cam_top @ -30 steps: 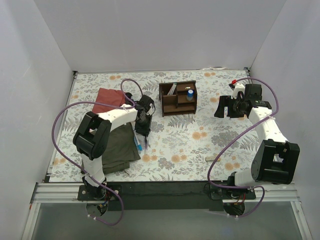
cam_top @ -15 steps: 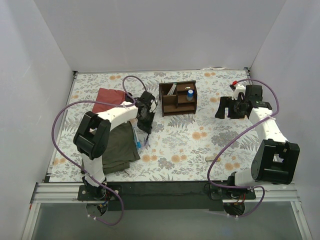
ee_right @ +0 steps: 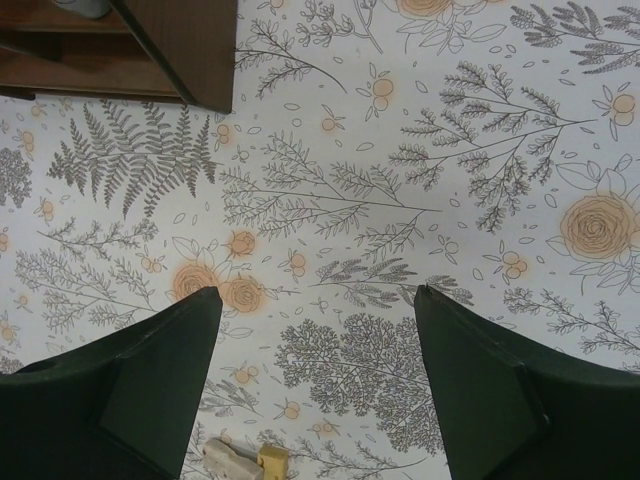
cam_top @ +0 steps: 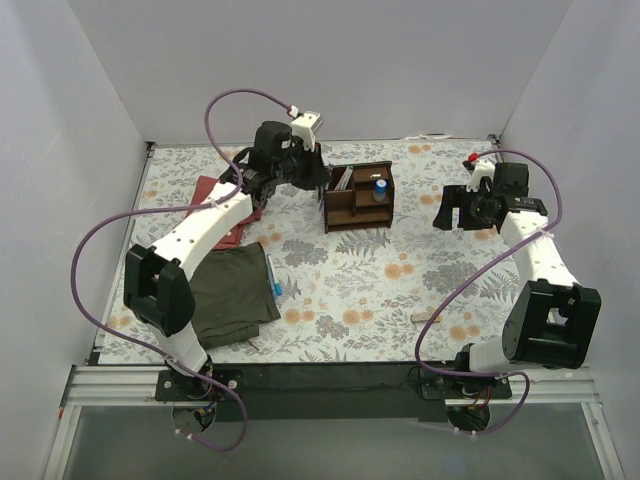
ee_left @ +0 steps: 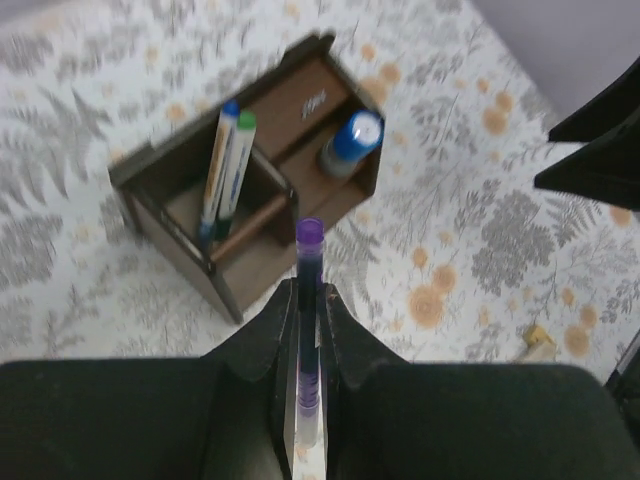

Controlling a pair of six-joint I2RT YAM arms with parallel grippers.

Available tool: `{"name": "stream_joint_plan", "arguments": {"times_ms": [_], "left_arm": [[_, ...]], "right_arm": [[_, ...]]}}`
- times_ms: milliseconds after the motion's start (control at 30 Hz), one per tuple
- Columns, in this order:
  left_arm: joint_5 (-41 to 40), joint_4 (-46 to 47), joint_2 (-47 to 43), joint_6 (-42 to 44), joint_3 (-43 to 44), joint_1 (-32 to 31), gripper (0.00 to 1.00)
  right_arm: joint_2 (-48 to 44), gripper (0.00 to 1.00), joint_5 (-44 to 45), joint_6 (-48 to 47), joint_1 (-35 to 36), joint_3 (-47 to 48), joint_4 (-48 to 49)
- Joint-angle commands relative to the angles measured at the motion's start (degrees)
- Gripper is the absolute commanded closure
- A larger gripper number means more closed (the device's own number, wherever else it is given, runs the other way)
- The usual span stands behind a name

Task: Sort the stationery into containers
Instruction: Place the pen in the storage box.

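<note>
Near the dark brown wooden desk organiser (ee_left: 180, 240), aloft: one thin purple-capped pen (ee_left: 309, 345), clamped mid-barrel in our left gripper (ee_left: 308, 292); we judge it light, stiff, slick. Our right gripper (ee_right: 317, 295) stands apart, empty.

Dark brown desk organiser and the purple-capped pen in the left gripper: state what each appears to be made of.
Dark brown desk organiser: probably thin wood or fibreboard, matt stained finish; flat, sharp-edged panels with no shine. Purple-capped pen, clamped in the left gripper: likely plastic, with a smooth cap and a see-through barrel; the blur leaves the finish uncertain.
</note>
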Motion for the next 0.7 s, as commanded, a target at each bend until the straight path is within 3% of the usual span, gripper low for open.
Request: {"name": "stream_joint_plan", "arguments": {"times_ms": [0,167,267,667], "left_arm": [[1.53,29.34,-4.8,4.69,-6.19,0.22,1.0],[1.09,53.24,-2.96,3.38,-12.18,0.22,1.0],[1.26,61.26,0.29,3.64,-12.53,0.22,1.0],[2.85,65.6,10.93,7.59,-6.38,0.14,1.0]], "right_arm": [[-1.4,0.14,1.59,-0.92,-0.29,3.11,0.98],[-2.98,0.14,2.38,-0.66,-0.29,2.59,0.89],[-3.86,0.14,2.74,-0.14,-0.29,1.62,1.24],[-4.92,0.14,3.88,-0.22,-0.37,-0.4,2.12]]}}
